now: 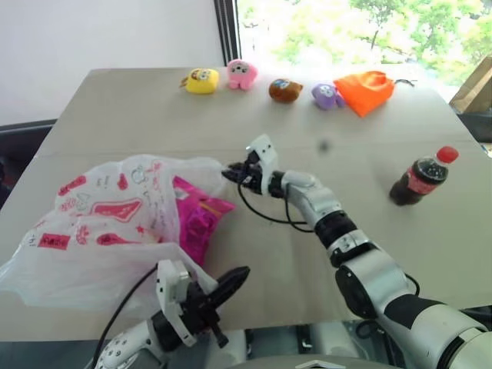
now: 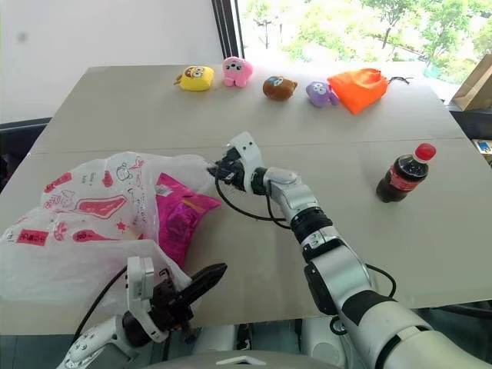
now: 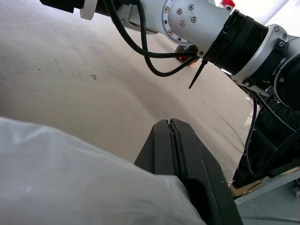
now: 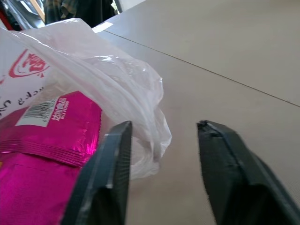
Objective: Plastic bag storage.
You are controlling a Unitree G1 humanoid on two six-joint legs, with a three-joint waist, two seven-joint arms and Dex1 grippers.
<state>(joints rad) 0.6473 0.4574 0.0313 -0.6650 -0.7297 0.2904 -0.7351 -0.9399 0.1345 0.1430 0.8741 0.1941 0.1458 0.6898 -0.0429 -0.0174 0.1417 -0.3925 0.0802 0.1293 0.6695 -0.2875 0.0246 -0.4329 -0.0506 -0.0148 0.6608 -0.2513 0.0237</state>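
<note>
Left gripper (image 1: pixel 231 281), fingers pressed together, pins the plastic bag (image 1: pixel 100 223)'s near edge as anchor. Right gripper (image 4: pixel 161 154), fingers spread, straddles the bag's far rim beside the magenta packet (image 1: pixel 196 219).

Snack packet (image 1: pixel 196 219) inside plastic bag (image 1: pixel 100 223)

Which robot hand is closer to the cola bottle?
Right. The right hand reaches over mid-table beside the plastic bag; the left hand hangs at the near table edge, farther from the cola bottle.

Translucent white plastic bag (image 1: pixel 100 223) with red prints, shiny magenta snack packet (image 1: pixel 198 219), orange pouch (image 1: pixel 366 91)
</note>
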